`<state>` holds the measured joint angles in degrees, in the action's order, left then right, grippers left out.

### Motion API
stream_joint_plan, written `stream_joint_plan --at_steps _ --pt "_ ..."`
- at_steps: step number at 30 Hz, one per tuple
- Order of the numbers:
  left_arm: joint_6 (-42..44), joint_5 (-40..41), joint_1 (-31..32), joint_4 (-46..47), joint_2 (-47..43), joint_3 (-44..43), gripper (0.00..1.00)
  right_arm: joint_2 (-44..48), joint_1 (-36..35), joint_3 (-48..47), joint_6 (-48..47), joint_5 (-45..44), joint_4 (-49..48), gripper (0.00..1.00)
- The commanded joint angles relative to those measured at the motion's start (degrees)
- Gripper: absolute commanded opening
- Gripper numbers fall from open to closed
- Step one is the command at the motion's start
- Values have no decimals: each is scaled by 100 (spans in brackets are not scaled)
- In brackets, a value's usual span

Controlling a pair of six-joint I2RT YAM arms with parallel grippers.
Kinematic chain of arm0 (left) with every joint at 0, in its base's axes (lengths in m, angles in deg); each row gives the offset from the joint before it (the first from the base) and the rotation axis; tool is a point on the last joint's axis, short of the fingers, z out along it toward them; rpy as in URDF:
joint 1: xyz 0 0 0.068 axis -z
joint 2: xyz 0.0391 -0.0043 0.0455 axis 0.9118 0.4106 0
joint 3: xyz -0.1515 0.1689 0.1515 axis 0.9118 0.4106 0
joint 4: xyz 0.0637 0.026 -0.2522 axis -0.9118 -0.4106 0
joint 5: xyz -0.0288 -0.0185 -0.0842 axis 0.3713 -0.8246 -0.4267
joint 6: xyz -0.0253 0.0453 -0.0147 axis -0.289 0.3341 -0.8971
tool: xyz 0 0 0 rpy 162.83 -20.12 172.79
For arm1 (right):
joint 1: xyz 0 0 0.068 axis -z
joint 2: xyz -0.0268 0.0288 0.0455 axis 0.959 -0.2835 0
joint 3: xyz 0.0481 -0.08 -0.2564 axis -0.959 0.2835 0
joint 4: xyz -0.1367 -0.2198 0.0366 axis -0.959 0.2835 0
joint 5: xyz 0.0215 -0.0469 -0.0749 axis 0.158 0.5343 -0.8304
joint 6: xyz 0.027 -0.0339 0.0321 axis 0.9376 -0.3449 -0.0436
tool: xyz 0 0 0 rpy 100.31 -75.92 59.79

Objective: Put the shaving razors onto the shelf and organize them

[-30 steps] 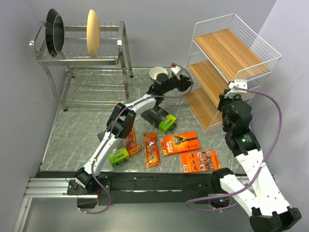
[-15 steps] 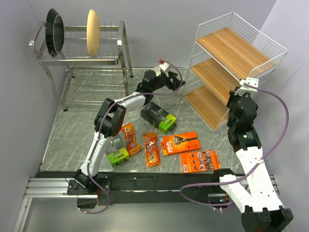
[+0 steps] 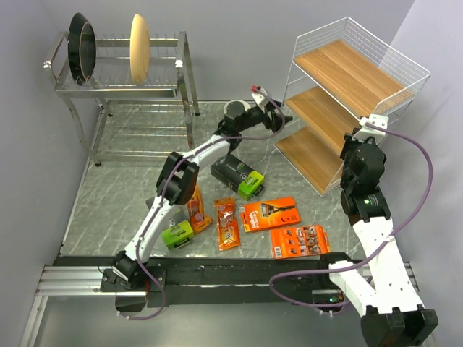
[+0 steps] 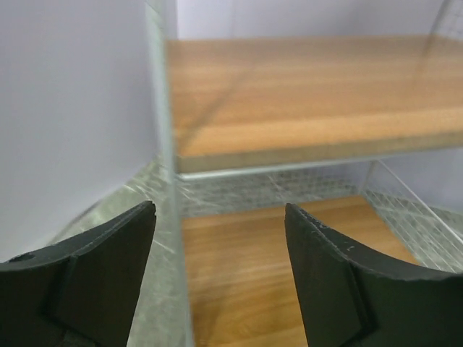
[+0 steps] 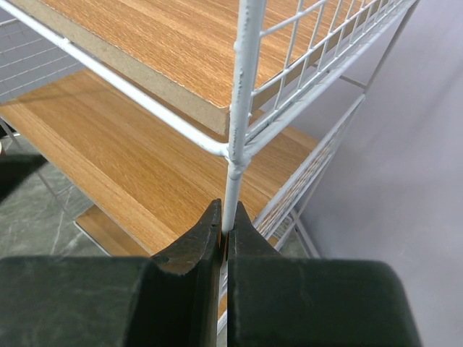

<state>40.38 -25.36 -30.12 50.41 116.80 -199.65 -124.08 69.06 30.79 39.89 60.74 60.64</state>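
The shelf (image 3: 347, 79), white wire with three wooden boards, stands at the back right. My right gripper (image 3: 359, 144) is shut on its front right wire post (image 5: 233, 181). My left gripper (image 3: 278, 116) is open and empty at the shelf's left front corner, with the post (image 4: 165, 144) between its jaws and not touched. Six razor packs lie on the table. They are a grey box with a green end (image 3: 237, 173), a second one (image 3: 176, 233) by the left arm, two flat orange cards (image 3: 270, 213) (image 3: 299, 241), and two narrow blister packs (image 3: 226, 223) (image 3: 195, 208).
A steel dish rack (image 3: 123, 87) with plates stands at the back left. A small round cup (image 3: 235, 108) sits behind the left arm's wrist. The side wall is close to the right of the shelf.
The right gripper dragged the shelf a little to the right and now holds it still. The left gripper swung left, then back right to the shelf's left corner.
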Motion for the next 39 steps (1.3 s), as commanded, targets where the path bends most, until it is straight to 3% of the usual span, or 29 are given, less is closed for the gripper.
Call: stream_joint_plan --at_steps 1,3,8,10,13,14,16,17,21,24,27,28,32,34,39 --pt "257 -210 49 111 -11 76 75 -343 60 38 -1045 -124 702 0" --pt "310 -227 49 85 15 7 69 -369 60 20 -1027 -107 685 0" --pt "355 -175 40 102 33 -91 19 -413 60 -67 -1036 -115 799 0" --pt "197 -43 13 199 -124 145 1 -378 60 -138 -1053 -115 895 6" --pt "-14 10 -65 278 -422 540 1 -176 69 -261 -1150 95 1140 30" --pt "-67 62 -92 313 -520 682 1 -45 60 -304 -1072 104 1237 46" --pt "-181 281 -153 349 -896 1154 1 122 69 -471 -1001 26 1588 61" --pt "-217 352 -171 331 -1029 1323 1 280 60 -533 -948 -1 1720 67" --pt "-427 520 -276 174 -1662 1991 1 702 60 -735 -825 -159 2423 69" --pt "-498 678 -294 -168 -1926 2211 1 966 60 -614 -842 42 2679 65" --pt "-577 819 -285 -484 -2172 2492 1 1020 60 -332 -886 200 2549 42" --pt "-586 871 -285 -582 -2251 2563 1 976 69 -270 -912 227 2487 30" --pt "-604 1100 -294 -846 -2734 3151 1 581 78 72 -1193 289 1855 7" --pt "-595 1127 -303 -969 -3024 3486 1 405 69 222 -1456 298 1354 0" --pt "-463 1258 -329 -1215 -3578 4127 1 -78 130 468 -1791 271 564 0"
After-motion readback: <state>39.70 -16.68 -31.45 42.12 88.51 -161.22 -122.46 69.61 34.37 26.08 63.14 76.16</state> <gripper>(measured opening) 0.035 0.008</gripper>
